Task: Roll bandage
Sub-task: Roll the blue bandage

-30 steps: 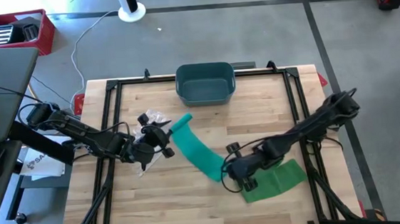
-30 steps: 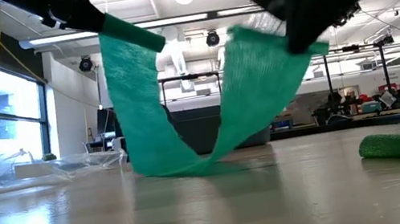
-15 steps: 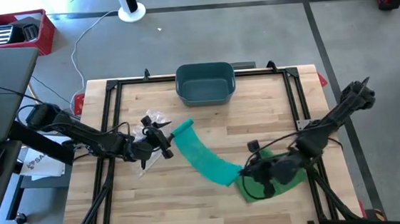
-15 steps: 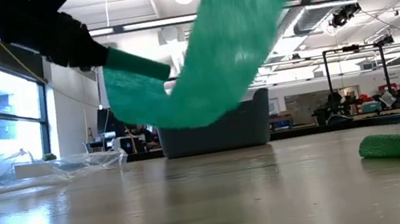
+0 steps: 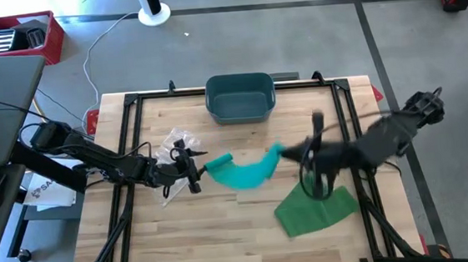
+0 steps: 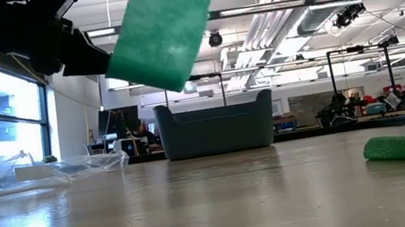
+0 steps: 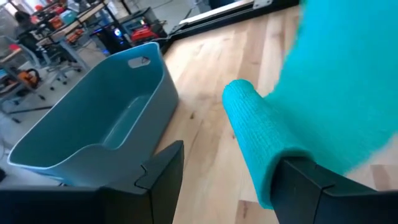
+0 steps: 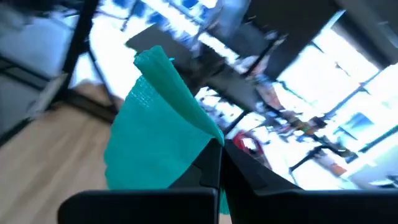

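Note:
A teal bandage (image 5: 246, 172) stretches between my two grippers, clear of the table. Its rolled end (image 5: 218, 161) is at my left gripper (image 5: 193, 169), which is open. In the left wrist view the roll (image 7: 258, 134) sits on the right-hand finger of my left gripper (image 7: 231, 157). My right gripper (image 5: 296, 150) is shut on the flat end, high over the table's right half. In the low view the strip (image 6: 164, 29) slants up out of the picture from beside the left gripper (image 6: 90, 58). My left gripper touches the bandage only with one finger (image 7: 305, 186), whose tip is inside the core of the rolled end (image 7: 267, 177). The other finger (image 7: 163, 171) stands apart from the roll. My right gripper pinches the bandage's flat free end (image 8: 202, 127) between its two shut fingers (image 8: 217, 165). The strip hangs away from them toward the left gripper, lifted clear of the table.
A teal bin (image 5: 240, 97) stands at the far middle of the table. Crumpled clear wrap (image 5: 180, 142) lies beside the left gripper. A second green bandage (image 5: 316, 211) lies partly folded over at the near right, under the right arm.
My right gripper has swung quickly up and toward the table's far edge, taking the flat end with it. The strip's sagging middle, which touched the table, is now lifted clear. My left gripper has sunk a little with the rolled end.

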{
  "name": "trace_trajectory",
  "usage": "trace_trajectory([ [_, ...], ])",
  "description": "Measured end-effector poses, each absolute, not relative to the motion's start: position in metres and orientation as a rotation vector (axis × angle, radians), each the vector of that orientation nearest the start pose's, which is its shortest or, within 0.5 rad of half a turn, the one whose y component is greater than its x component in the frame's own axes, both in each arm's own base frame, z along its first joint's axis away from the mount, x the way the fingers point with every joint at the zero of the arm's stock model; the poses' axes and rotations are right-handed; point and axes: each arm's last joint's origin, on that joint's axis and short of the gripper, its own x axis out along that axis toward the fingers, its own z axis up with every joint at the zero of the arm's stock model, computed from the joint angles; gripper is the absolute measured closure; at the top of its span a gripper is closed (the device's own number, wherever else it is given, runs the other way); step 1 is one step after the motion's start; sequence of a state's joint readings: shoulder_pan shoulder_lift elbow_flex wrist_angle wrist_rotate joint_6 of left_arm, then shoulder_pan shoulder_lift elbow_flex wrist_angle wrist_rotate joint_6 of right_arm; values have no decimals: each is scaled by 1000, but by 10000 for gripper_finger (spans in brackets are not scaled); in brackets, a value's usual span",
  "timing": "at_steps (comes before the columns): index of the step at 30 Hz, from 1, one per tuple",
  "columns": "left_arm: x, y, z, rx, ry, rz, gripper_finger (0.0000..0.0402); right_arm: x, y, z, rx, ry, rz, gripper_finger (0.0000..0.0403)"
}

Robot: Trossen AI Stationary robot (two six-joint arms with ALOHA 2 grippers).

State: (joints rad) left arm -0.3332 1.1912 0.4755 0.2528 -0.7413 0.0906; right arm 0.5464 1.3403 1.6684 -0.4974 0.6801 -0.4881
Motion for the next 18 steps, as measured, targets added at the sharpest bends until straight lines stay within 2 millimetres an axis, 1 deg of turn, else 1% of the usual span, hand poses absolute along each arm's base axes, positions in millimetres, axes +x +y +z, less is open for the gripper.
trace_trajectory([
  [4, 221, -56, 194, 318, 414, 351, 202, 235, 95, 501, -568, 140, -192, 403],
  [8, 223, -58, 196, 299, 386, 295, 202, 240, 71, 508, -543, 137, -249, 403],
  [14, 225, -61, 200, 273, 343, 243, 202, 249, 40, 504, -491, 176, -330, 403],
  [18, 226, -62, 204, 255, 307, 216, 202, 256, 18, 494, -420, 258, -342, 403],
])
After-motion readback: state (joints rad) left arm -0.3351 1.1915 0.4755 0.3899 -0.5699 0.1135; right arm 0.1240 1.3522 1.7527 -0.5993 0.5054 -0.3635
